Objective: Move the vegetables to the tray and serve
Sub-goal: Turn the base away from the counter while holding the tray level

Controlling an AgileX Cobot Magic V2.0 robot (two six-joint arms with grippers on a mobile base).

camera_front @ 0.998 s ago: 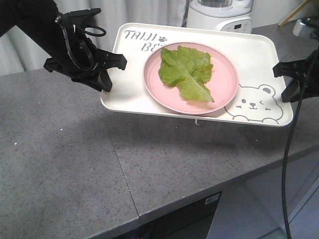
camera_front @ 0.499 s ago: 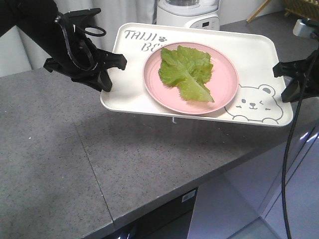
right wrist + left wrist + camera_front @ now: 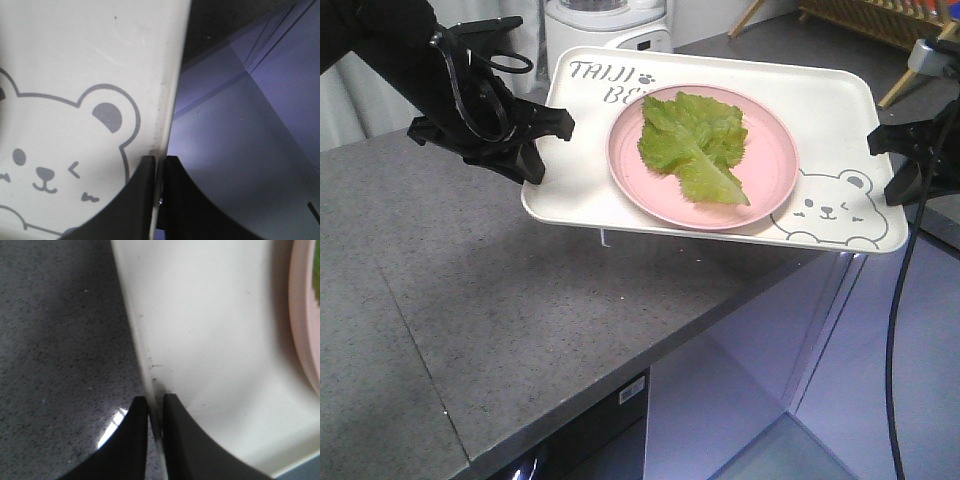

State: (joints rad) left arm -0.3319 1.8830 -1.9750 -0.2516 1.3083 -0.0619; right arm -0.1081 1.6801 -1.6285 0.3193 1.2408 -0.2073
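Aloft partly over the tabletop (image 3: pixel 520 330), the tray (image 3: pixel 578 190) bears the lettuce leaf (image 3: pixel 695 145) on a pink plate (image 3: pixel 772 165), left tool (image 3: pixel 534 165) pinching its 9 o'clock rim, right tool (image 3: pixel 897 165) its 3 o'clock; uneven arm motion might tip the plate off.

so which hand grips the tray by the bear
The right hand, clamped on the tray rim beside the bear; the left hand holds the lettering end.

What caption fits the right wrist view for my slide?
Right claw shut on the rim of the cream tray, beside its winking bear drawing.
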